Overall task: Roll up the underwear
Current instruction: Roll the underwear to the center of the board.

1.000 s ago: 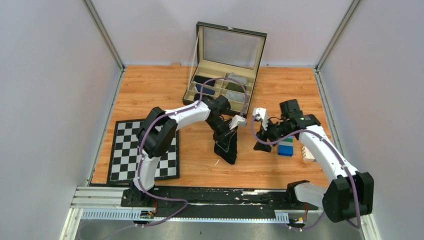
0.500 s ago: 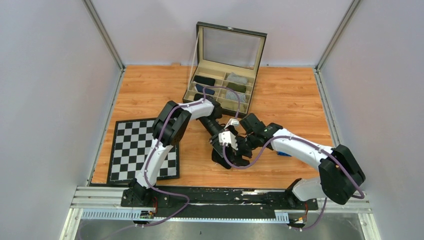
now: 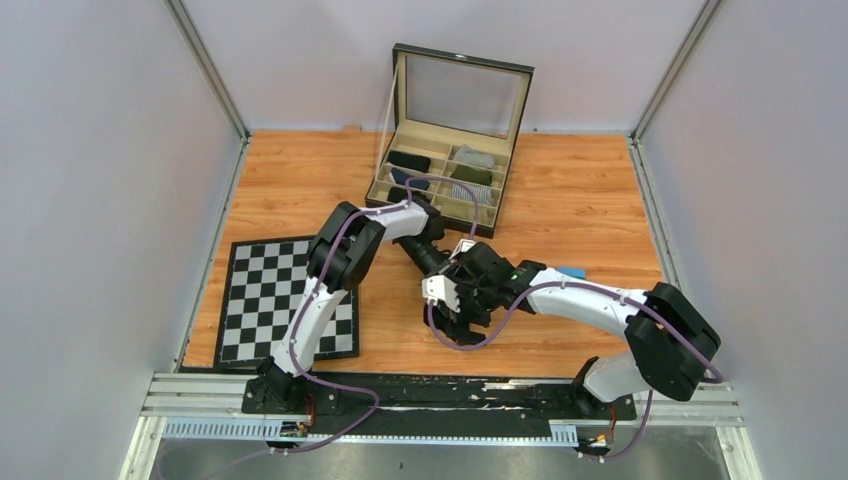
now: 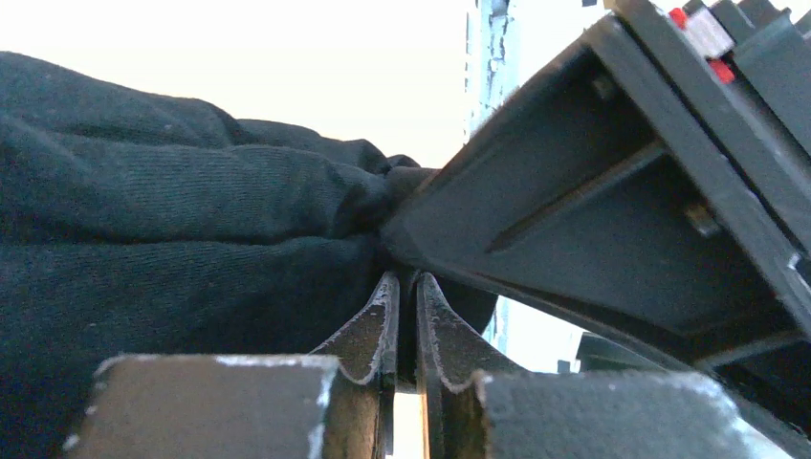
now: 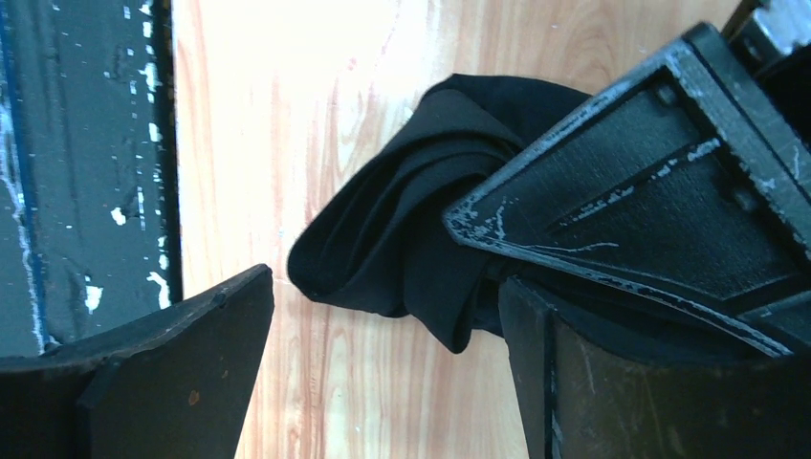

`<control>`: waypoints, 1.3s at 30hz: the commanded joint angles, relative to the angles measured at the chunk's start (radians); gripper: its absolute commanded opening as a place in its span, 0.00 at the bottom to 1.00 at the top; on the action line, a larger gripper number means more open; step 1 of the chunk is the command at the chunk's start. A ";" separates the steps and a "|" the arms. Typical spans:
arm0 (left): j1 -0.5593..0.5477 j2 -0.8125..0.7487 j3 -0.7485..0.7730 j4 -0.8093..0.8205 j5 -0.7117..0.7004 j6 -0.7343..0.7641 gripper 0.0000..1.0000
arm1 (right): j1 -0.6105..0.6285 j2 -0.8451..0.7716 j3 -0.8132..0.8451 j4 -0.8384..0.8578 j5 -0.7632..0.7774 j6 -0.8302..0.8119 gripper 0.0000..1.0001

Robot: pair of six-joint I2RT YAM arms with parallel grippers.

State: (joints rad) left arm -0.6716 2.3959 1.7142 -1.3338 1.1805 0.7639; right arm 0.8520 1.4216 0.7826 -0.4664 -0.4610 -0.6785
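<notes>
The black underwear (image 3: 452, 325) is a bunched bundle on the wooden table near the front middle. It fills the left of the left wrist view (image 4: 172, 239) and hangs in the middle of the right wrist view (image 5: 402, 229). My left gripper (image 4: 403, 287) is shut on a fold of the cloth. My right gripper (image 5: 383, 363) is open, its jaws wide apart just in front of the bundle, right beside the left gripper's body (image 5: 650, 191). In the top view the two grippers meet over the bundle (image 3: 462, 295).
An open compartment box (image 3: 440, 180) with rolled clothes stands at the back. A checkerboard mat (image 3: 250, 300) lies at the left. A blue block (image 3: 572, 271) peeks out behind the right arm. The black front rail (image 5: 86, 143) is close by.
My right arm has swung left from the blue block to the bundle and now sits against the left gripper. The left gripper has kept hold of the cloth and lowered slightly.
</notes>
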 commanded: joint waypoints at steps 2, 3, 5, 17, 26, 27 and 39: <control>0.002 -0.029 -0.036 0.135 -0.006 -0.114 0.04 | 0.037 0.013 0.021 0.000 -0.064 0.027 0.89; 0.004 -0.028 -0.035 0.134 -0.006 -0.116 0.04 | 0.043 0.011 0.019 -0.001 -0.062 0.023 0.89; 0.004 -0.022 -0.032 0.134 -0.004 -0.119 0.04 | 0.059 0.003 0.010 0.024 -0.032 0.031 0.89; 0.012 -0.013 -0.030 0.131 -0.002 -0.122 0.04 | 0.093 0.039 0.010 0.123 0.205 0.125 0.67; 0.015 -0.050 -0.043 0.134 -0.031 -0.113 0.12 | 0.077 0.042 0.039 0.079 0.130 0.112 0.16; 0.017 -0.059 -0.047 0.140 -0.043 -0.119 0.15 | 0.067 0.046 0.046 0.068 0.110 0.111 0.11; 0.224 -0.555 -0.330 0.635 -0.388 -0.460 0.45 | -0.160 0.319 0.296 -0.248 -0.318 0.051 0.02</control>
State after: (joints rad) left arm -0.5251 2.0624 1.4700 -0.9405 0.9527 0.4267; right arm 0.7422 1.6409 0.9741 -0.5659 -0.5926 -0.5896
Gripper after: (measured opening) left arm 0.438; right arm 0.088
